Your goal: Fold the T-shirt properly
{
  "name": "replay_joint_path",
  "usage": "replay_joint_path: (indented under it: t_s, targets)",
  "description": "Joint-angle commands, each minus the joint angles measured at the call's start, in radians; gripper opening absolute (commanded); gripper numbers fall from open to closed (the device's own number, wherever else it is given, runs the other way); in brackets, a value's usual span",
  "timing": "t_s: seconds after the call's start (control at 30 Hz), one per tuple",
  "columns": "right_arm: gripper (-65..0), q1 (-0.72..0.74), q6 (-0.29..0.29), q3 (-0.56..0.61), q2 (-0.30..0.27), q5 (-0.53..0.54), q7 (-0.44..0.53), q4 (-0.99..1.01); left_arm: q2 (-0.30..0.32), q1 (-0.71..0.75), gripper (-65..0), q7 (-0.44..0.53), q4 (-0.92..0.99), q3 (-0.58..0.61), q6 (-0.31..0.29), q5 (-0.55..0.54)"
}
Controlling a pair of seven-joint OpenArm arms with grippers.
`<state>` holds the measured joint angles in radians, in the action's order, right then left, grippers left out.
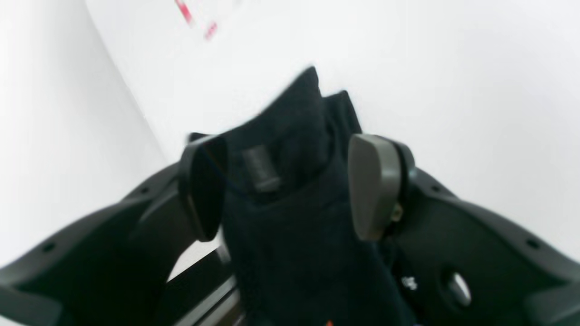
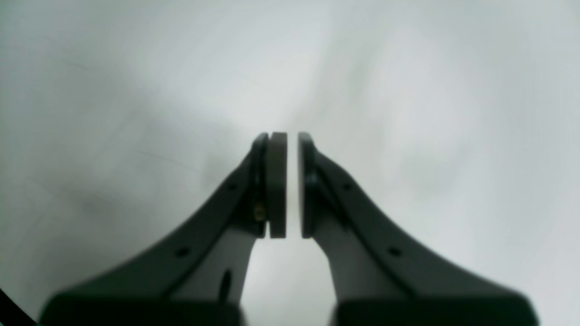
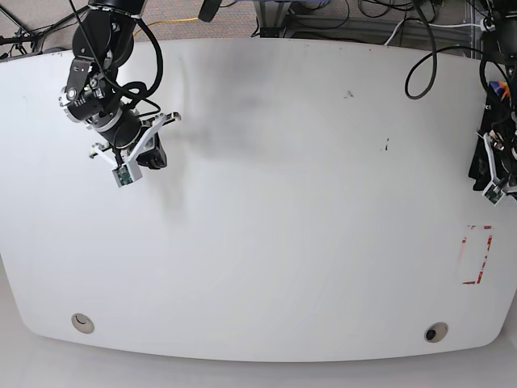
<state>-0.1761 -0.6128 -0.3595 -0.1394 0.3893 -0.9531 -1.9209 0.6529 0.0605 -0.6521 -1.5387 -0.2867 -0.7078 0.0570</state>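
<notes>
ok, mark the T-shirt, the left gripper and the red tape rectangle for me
T-shirt [image 1: 294, 149]: left wrist view, on the bunched black cloth between the fingers.
Left gripper [image 1: 290, 185]: left wrist view, midway between its fingertips.
Red tape rectangle [image 3: 475, 255]: base view, on its red outline.

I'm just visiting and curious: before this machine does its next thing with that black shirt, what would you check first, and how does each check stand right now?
1. T-shirt sits between the left tool's pads: ok, cloth fills the gap.
2. Left tool firmly clamped on the cloth: cannot tell, the pads stand wide apart.
3. Right tool free to help: ok, nearly closed with nothing in it.
4. Table has bare room for spreading: ok.
5. Shirt lies flat on the table: not ok, it is bunched at the table's edge by the left arm.
6. Red marked rectangle uncovered: ok.
</notes>
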Motion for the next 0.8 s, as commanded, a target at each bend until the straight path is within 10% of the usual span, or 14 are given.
replay_joint_path:
  t_s: [0.0, 0.43, 0.77]
  targets:
    - [-61.7, 0.007, -0.005, -0.005, -0.012, 0.004, 0.027, -0.019, -0.017, -0.034, -26.4, -0.024, -0.076, -0.010, 0.010, 0.004]
    - [-61.8, -0.099, -0.005, 0.012, -0.036, -0.145, 0.362, 0.028, -0.359, -0.009, -33.3, 0.143, -0.201, -0.006, 0.018, 0.013]
    - [-62.0, -0.302, 0.000, 0.009, -0.036, -0.206, 0.695, 0.108, -0.456, 0.209, -33.2, 0.489, -0.190, 0.119, 0.242, 0.004]
